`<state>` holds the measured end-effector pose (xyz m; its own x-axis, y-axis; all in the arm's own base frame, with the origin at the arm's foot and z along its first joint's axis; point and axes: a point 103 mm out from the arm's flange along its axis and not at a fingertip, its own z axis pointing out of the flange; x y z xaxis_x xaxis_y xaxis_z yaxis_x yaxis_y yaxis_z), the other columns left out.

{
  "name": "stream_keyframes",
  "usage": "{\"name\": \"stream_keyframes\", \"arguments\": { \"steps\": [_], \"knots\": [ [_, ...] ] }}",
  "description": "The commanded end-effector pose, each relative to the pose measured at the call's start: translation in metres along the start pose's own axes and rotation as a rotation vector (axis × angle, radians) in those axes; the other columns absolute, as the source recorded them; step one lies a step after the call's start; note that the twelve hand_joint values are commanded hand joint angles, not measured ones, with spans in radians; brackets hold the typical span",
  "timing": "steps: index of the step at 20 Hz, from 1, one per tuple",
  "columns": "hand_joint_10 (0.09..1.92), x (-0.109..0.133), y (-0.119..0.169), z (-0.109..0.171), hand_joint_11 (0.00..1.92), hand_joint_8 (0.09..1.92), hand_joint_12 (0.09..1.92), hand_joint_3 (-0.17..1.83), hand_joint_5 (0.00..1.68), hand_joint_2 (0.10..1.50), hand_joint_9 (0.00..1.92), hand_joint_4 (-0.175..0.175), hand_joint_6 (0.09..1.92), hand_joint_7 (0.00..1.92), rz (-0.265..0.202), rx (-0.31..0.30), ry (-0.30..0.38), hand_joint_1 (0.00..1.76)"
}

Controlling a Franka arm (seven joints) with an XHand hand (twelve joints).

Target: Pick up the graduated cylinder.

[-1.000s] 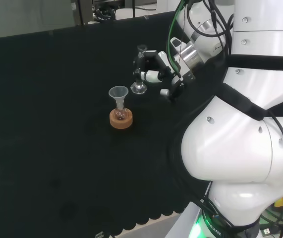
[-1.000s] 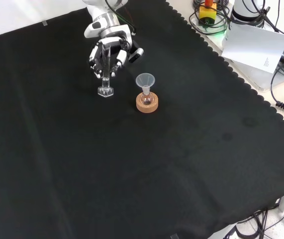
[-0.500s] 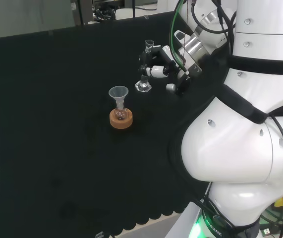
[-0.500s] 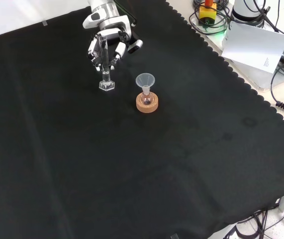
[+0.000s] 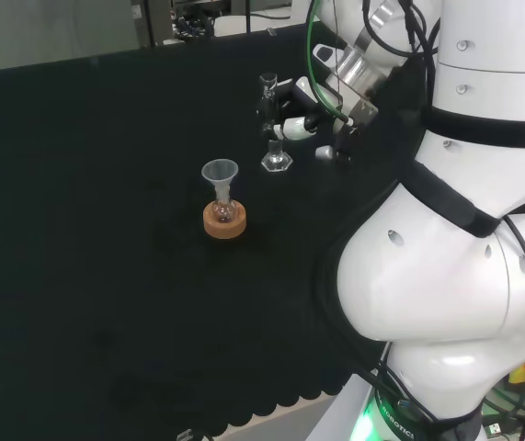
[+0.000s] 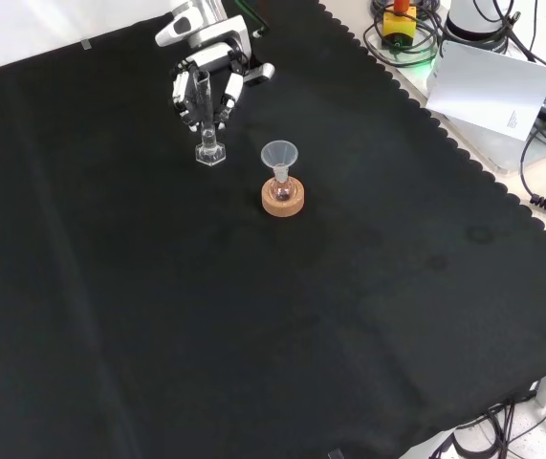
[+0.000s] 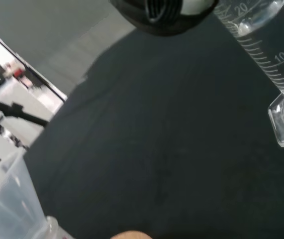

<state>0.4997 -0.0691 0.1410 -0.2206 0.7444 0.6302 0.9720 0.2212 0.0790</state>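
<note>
Gripping the graduated cylinder (image 6: 207,122) by its tube, the hand (image 6: 206,84) has its fingers (image 5: 291,130) curled round the clear glass, near the far edge of the black cloth (image 6: 253,316) in the front view. The cylinder stands upright, its hexagonal foot low over the cloth; whether the foot touches the cloth cannot be told. In the wrist view the cylinder's printed scale and foot show close up (image 7: 276,64). Just beside it, nearer the middle of the cloth, a small flask (image 6: 281,186) with a funnel (image 6: 278,155) in its neck sits on a cork ring (image 6: 282,200).
</note>
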Motion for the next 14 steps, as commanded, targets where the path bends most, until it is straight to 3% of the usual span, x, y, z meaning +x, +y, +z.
{"name": "stream_keyframes", "arguments": {
  "steps": [1, 14],
  "knots": [
    [0.2, 0.013, -0.011, -0.029, 1.18, 1.07, 0.78, -0.01, 1.0, 1.12, 1.42, -0.027, 0.77, 0.97, 0.014, 0.119, -0.193, 1.37],
    [0.15, 0.042, -0.049, -0.062, 1.2, 1.03, 0.76, -0.02, 1.02, 1.11, 1.46, -0.002, 0.78, 1.0, 0.047, 0.243, -0.325, 1.37]
  ]
}}
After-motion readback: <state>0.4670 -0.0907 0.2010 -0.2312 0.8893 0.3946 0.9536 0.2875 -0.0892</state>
